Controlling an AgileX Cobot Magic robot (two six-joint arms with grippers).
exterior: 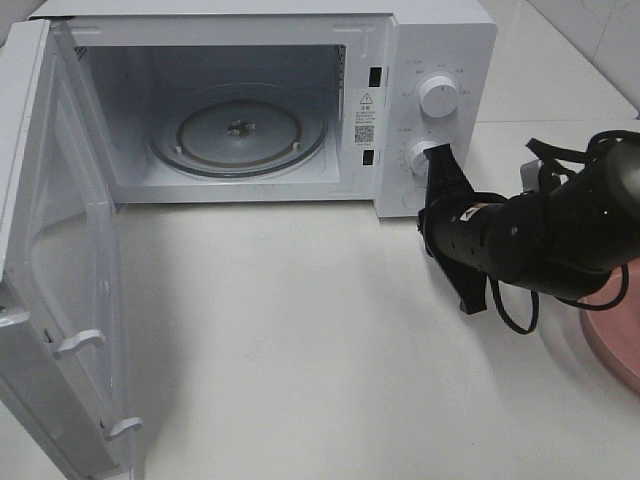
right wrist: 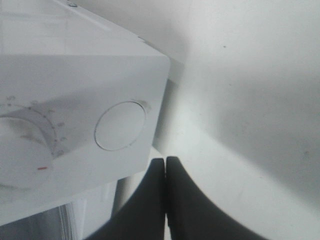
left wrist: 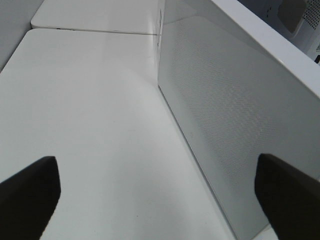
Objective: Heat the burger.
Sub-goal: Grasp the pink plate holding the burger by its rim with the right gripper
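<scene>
Microwave [exterior: 470, 60] door [exterior: 60, 300] is swung fully open and the glass turntable [exterior: 240, 130] is bare, so nothing is loaded yet.

Right end effector [right wrist: 165, 165] is clenched with the tips pressed together, holding nothing. It sits at the control panel, just beside the round button [right wrist: 120, 125] and below the lower knob [exterior: 425, 155]. My read: closed tips make a stiff poker for a button, which fits that pose, and with the door open it's in no position to grab anything.

Left end effector [left wrist: 157, 185] is released, jaws wide and empty. It hangs high over the table [left wrist: 90, 125] next to the door's perforated panel [left wrist: 235, 115], not touching it. It's probably placed to steady or swing the door.

The burger isn't visible in any view. The pink plate [exterior: 615, 340] pokes out at the table's right edge behind the right arm, and the visible slice of it is bare. The burger may be on the hidden part, can't tell.

Next the right arm has to back off the panel and open up for a pick.
</scene>
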